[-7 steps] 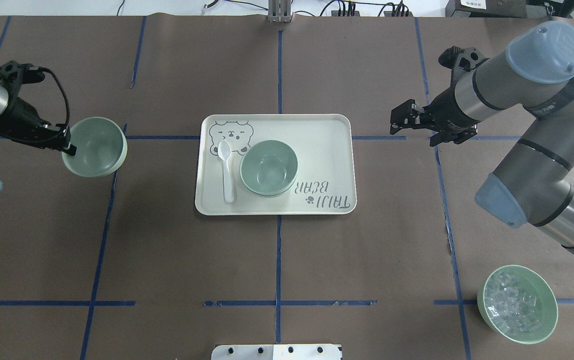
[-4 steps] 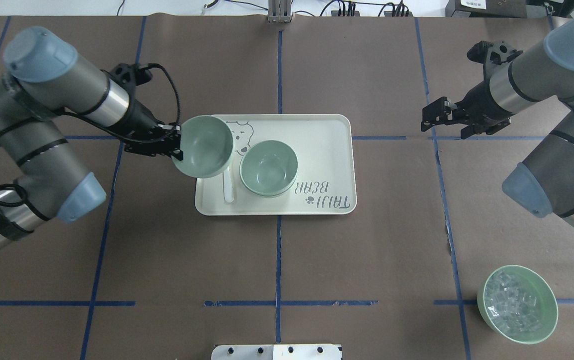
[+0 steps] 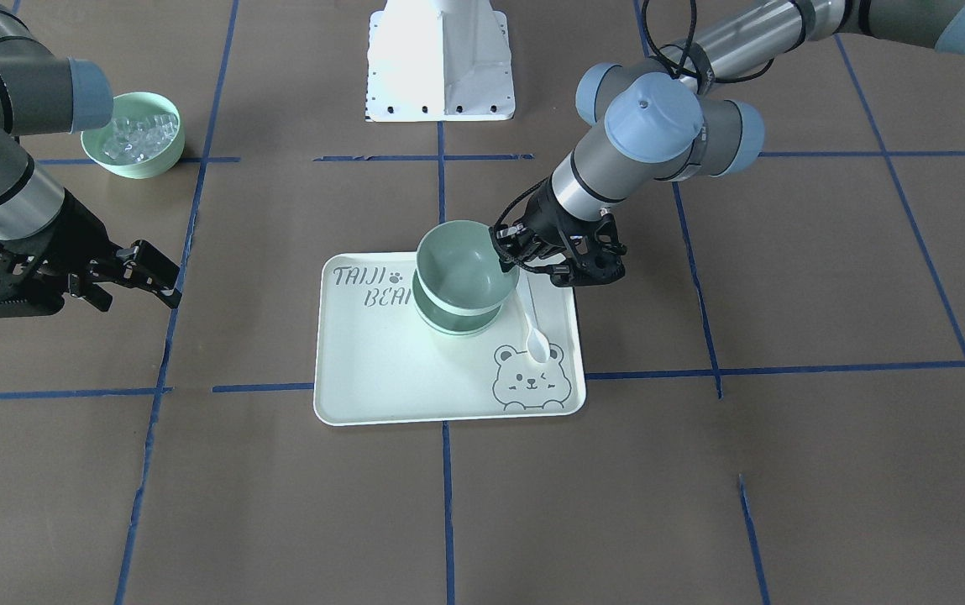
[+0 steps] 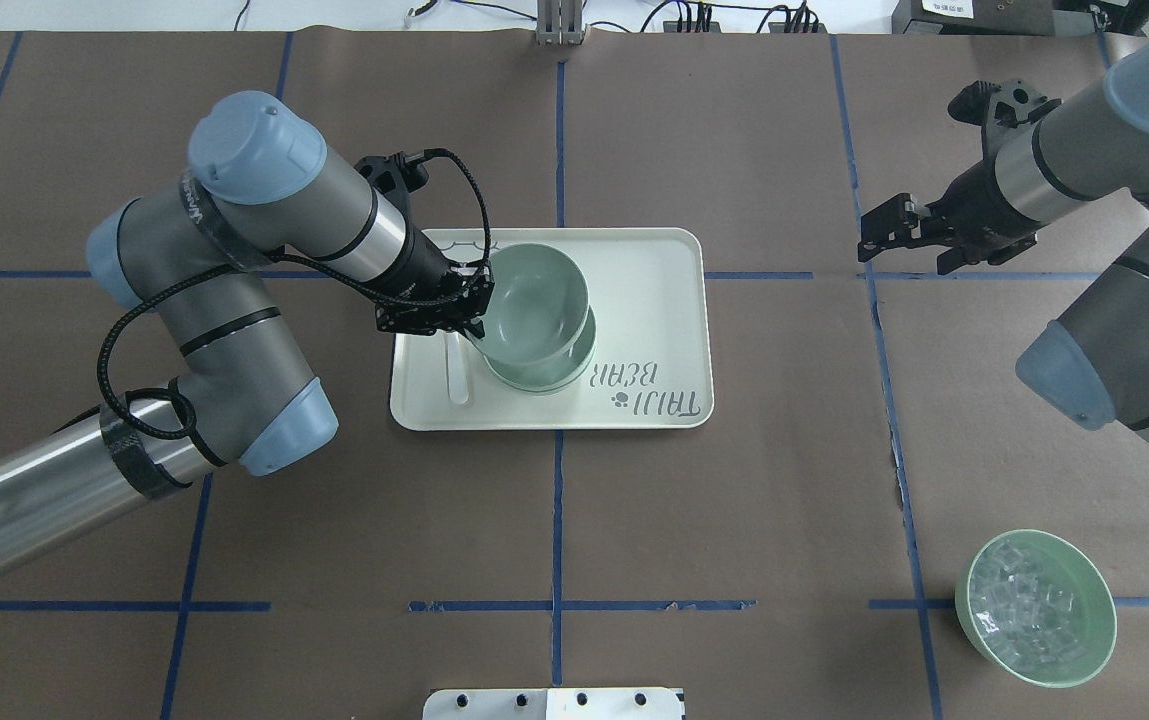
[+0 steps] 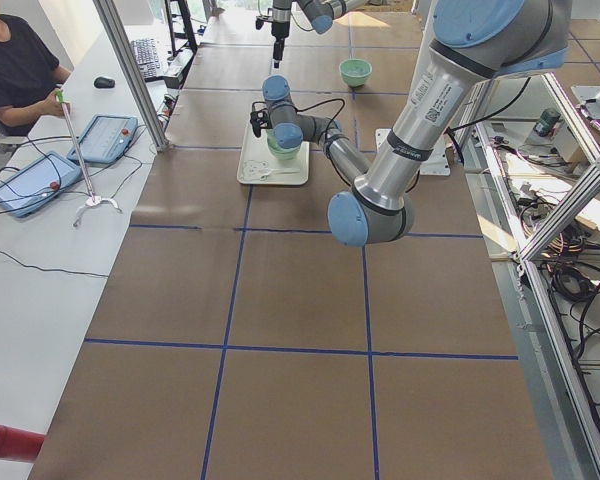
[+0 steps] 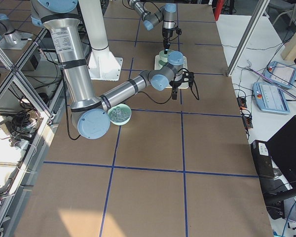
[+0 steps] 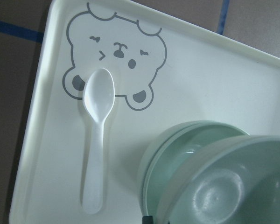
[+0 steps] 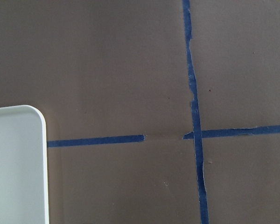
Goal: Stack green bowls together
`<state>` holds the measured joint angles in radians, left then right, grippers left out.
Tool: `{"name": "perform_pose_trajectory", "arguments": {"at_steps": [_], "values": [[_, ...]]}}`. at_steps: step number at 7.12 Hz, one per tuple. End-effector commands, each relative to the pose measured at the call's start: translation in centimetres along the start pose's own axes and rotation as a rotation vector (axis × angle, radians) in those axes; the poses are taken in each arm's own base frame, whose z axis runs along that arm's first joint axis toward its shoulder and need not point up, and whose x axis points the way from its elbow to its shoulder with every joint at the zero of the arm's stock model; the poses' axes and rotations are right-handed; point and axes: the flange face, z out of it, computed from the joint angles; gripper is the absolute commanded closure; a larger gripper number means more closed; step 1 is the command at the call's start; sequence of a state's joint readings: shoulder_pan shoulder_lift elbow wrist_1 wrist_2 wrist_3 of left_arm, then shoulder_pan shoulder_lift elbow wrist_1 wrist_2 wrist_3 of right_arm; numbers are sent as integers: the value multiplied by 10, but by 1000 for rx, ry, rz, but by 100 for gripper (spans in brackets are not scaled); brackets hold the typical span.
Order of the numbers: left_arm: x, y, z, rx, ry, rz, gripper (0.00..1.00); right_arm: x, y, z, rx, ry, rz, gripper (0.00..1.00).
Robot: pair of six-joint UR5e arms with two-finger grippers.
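My left gripper (image 4: 479, 318) is shut on the rim of a pale green bowl (image 4: 534, 300) and holds it just above a like green bowl (image 4: 559, 381) on the cream tray (image 4: 654, 300). The held bowl overlaps the lower one and sits slightly off toward the far side. In the front view the held bowl (image 3: 458, 252) sits over the lower one (image 3: 457, 323), with the left gripper (image 3: 506, 256) at its rim. The left wrist view shows the held bowl (image 7: 233, 186) over nested rims (image 7: 177, 156). My right gripper (image 4: 874, 240) is open and empty, off to the tray's right.
A white spoon (image 4: 454, 370) lies on the tray, left of the bowls and under my left wrist. A green bowl of clear cubes (image 4: 1034, 608) stands at the near right. Blue tape lines cross the brown table cover.
My left arm has carried the bowl rightward from the table's left side to over the tray's bowl. My right gripper has drawn back to the right, away from the tray.
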<state>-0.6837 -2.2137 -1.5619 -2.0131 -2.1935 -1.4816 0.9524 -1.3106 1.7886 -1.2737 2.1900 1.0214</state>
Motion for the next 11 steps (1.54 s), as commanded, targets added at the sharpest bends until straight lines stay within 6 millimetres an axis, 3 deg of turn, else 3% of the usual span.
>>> {"name": "perform_pose_trajectory", "arguments": {"at_steps": [1,9,10,11], "values": [[-1,-7,7,31,-14,-7,100,0,0,-1,0,-1,-2,0],[3,1,21,26,-25,-6,100,-2,1,-1,2,-3,-4,0],[2,0,22,29,-26,-5,58,-2,0,-2,4,-4,-4,0],[4,7,27,29,-28,2,1,-2,1,-1,2,-3,-4,0]]}}
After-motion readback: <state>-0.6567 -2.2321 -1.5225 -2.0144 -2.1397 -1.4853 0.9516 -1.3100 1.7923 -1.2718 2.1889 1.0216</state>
